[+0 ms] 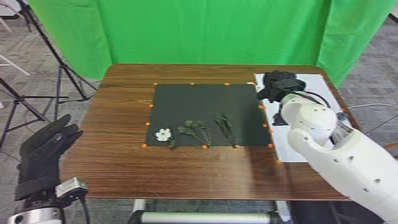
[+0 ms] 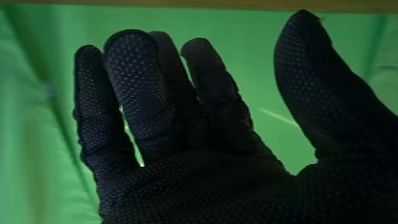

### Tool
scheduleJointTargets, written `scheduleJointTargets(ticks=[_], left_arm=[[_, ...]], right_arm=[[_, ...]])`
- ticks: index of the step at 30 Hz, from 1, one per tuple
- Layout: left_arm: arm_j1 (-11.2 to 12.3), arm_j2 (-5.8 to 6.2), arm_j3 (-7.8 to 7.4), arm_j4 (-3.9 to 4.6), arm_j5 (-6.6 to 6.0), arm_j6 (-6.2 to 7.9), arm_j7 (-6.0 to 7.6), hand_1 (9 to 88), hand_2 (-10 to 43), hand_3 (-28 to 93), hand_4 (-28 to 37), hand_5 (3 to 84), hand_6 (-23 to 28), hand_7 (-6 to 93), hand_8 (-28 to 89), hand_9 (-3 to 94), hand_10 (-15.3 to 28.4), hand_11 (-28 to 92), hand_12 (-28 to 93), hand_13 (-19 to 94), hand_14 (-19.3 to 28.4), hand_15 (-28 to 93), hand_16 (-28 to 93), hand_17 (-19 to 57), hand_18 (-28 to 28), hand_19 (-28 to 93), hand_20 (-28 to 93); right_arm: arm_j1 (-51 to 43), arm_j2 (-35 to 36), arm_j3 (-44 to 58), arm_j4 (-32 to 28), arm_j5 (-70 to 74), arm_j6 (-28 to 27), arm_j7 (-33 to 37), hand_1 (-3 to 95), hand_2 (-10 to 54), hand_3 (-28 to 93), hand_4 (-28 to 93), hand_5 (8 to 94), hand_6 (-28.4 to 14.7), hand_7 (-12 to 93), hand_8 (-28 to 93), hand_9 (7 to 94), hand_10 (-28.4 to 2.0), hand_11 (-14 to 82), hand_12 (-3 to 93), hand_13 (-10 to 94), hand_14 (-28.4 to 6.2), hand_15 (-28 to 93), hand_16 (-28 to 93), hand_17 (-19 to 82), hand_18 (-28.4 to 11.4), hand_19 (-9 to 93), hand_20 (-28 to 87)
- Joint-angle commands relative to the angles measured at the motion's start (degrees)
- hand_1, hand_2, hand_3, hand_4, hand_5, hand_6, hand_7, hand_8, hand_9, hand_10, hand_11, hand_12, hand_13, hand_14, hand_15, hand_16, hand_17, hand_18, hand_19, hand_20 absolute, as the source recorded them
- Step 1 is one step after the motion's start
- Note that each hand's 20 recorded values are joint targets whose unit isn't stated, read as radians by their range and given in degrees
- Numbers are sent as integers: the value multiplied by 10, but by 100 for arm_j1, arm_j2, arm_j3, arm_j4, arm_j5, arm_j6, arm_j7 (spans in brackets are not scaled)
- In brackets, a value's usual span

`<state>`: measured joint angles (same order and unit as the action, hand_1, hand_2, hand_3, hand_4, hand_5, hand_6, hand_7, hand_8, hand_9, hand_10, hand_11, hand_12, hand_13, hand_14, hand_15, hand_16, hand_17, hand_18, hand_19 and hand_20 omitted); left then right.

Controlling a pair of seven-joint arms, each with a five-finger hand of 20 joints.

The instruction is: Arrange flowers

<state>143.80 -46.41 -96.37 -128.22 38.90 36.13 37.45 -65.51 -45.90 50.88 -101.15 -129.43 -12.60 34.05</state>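
Room over far part of mat [image 1: 206,100] — stems [image 1: 225,126] nearer, R arm [image 1: 329,150] to rt.

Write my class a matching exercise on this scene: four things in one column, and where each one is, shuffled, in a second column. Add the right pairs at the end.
Things
1. White flower
2. Right hand
3. Left hand
4. Green curtain

Places
A. By the left edge of the brown table
B. Over the far part of the white sheet
C. Beyond the table's far edge
D. On the dark mat, towards its near left corner

Right pairs: 1-D, 2-B, 3-A, 4-C
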Motion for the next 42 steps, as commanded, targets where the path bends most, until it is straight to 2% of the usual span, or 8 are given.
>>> scheduleJointTargets(ticks=[1, 8, 11, 16, 21, 25, 29, 42], left_arm=[[21, 21, 16, -2, -25, 24, 20, 264, 39, 833, -173, 407, 100, 178, -111, 371, 199, 374, 80, 253, 270, 625, -159, -90, 218, 573, 26], [-4, -32, 23, -9, 60, -21, -48, 264, 39, 833, -171, 407, 100, 178, -111, 371, 200, 374, 79, 254, 271, 625, -159, -90, 217, 574, 26], [28, 30, 33, -16, -22, 26, 45, 263, 39, 833, -170, 407, 100, 178, -111, 371, 200, 374, 80, 254, 270, 626, -159, -90, 217, 574, 26], [9, 38, 47, -28, -9, 22, 31, 263, 39, 833, -169, 407, 100, 179, -111, 371, 199, 374, 79, 254, 271, 626, -160, -90, 217, 574, 25], [-16, -65, 45, -24, 87, -47, -41, 263, 39, 833, -169, 407, 100, 179, -111, 371, 199, 374, 79, 254, 270, 626, -160, -90, 217, 574, 25], [-17, -15, 48, -20, 29, -19, -1, 265, 41, 832, -170, 407, 100, 179, -111, 371, 199, 375, 79, 254, 270, 625, -160, -90, 217, 574, 25], [-49, -73, 47, -16, 103, -58, -61, 264, 39, 833, -168, 407, 100, 179, -111, 370, 199, 374, 79, 254, 271, 625, -160, -90, 217, 575, 25], [6, 24, 57, -7, -31, -5, 35, 265, 40, 834, -169, 407, 100, 179, -111, 371, 200, 374, 79, 253, 271, 626, -160, -90, 217, 575, 24]], right_arm=[[-302, 480, 342, 133, 134, 47, 361, 308, -44, 842, -238, 493, -91, 168, -107, 507, -209, 234, 167, 569, -144, 755, 127, 220, -218, 753, 52], [-719, 514, 867, 110, 350, -133, 594, 308, -46, 839, -241, 476, -99, 163, -102, 489, -215, 233, 168, 566, -145, 762, 126, 236, -217, 779, 54], [-887, 465, 1083, 82, 316, -331, 612, 306, -49, 839, -241, 470, -103, 159, -101, 483, -219, 231, 167, 566, -146, 765, 124, 240, -218, 786, 50], [-1182, 379, 1404, 18, 540, -520, 784, 307, -50, 838, -244, 462, -106, 154, -98, 475, -224, 225, 166, 565, -148, 770, 121, 244, -221, 794, 40], [-1234, 390, 1417, 66, 673, -574, 976, 311, -52, 831, -244, 461, -110, 148, -95, 473, -229, 217, 164, 569, -150, 779, 119, 252, -225, 806, 28], [-1179, 379, 1409, 160, 697, -682, 1077, 315, -54, 829, -243, 461, -111, 144, -93, 472, -232, 210, 163, 579, -149, 790, 117, 259, -226, 818, 14], [-1180, 406, 1401, 233, 763, -730, 1182, 319, -56, 828, -243, 463, -109, 146, -93, 471, -233, 203, 161, 585, -148, 801, 118, 262, -226, 825, 5], [-1183, 527, 1265, 315, 739, -584, 1368, 334, -58, 828, -243, 468, -110, 146, -93, 479, -234, 201, 162, 599, -145, 813, 115, 273, -223, 846, -31]])
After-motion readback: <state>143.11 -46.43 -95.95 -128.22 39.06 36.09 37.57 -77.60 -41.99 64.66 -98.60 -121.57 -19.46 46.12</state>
